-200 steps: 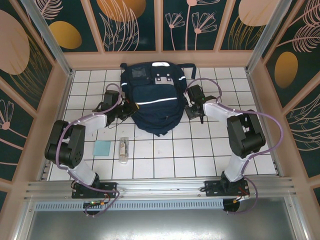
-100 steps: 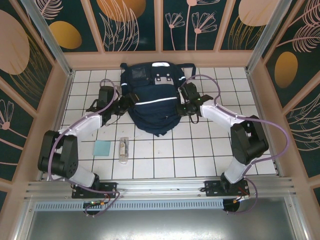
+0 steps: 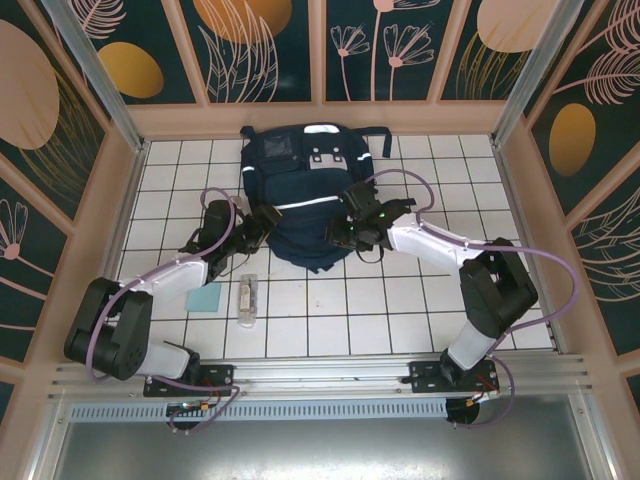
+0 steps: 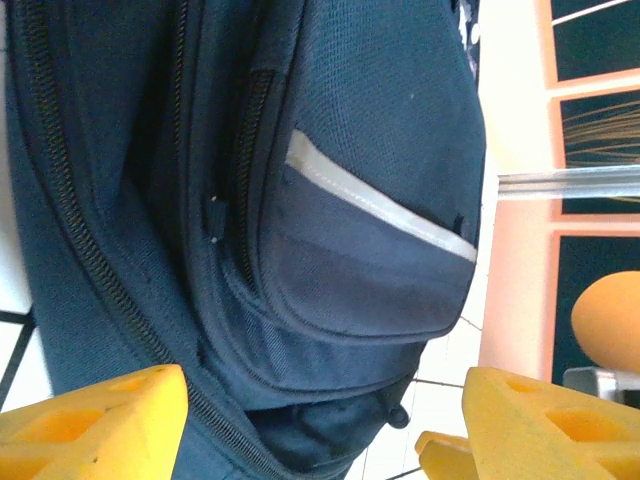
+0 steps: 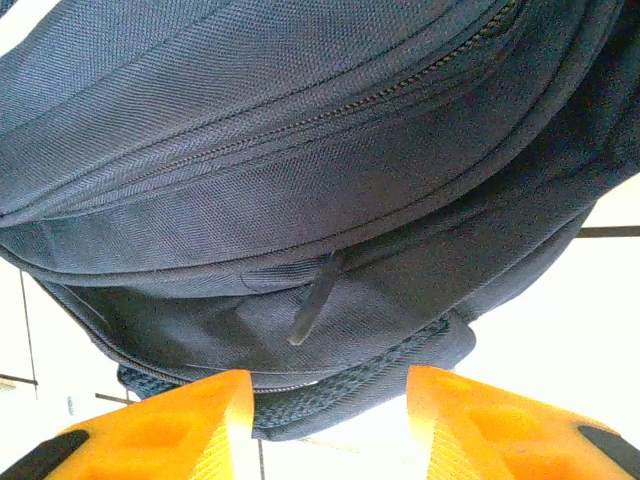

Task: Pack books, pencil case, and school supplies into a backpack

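Left wrist: left pincer (image 4: 320, 430) spread wide, nothing in it. Backpack (image 4: 350, 200) straight ahead of it, side pocket with white stripe (image 4: 380, 205) plain to see.

Top view adds what the wrists miss: teal card (image 3: 205, 297) and clear packet (image 3: 247, 298) lie behind the left pincer, toward the arm bases.

Right wrist: right pincer (image 5: 330, 420) parted, empty. The backpack's lower edge and a dark zipper pull (image 5: 315, 300) are just ahead.

White tiled bench (image 3: 400, 310). Dark floral wall panels (image 3: 270, 50) all round.

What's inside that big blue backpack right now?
Nothing inside shows: the backpack hides its contents under navy fabric in every view. A pale-teal card and a small clear packet lie outside on the tiles.
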Controlling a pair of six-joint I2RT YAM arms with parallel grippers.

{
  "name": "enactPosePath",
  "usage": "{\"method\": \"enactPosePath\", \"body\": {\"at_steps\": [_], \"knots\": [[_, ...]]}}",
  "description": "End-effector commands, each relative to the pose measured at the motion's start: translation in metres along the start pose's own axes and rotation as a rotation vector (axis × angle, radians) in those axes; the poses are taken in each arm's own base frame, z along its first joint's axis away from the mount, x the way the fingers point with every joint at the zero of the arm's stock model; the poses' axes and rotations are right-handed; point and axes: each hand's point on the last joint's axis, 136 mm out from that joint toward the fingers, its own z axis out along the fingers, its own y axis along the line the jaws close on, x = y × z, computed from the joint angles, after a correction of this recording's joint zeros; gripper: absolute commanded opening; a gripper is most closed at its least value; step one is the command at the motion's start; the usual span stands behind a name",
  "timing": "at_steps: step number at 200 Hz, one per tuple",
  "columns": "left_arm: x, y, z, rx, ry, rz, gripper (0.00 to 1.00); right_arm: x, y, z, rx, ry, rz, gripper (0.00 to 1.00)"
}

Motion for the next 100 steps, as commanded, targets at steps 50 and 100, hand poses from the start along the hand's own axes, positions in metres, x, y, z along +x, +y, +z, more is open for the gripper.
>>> {"method": "enactPosePath", "body": {"at_steps": [50, 100], "knots": [[-0.01, -0.013, 0.006, 0.06, -0.041, -0.012, 0.72, -0.009, 0.008, 0.017, -0.007, -0.043, 0.073, 0.35], [-0.011, -0.016, 0.003, 0.075, -0.046, -0.02, 0.72, -0.006, 0.005, 0.032, -0.002, -0.031, 0.078, 0.22]]}}
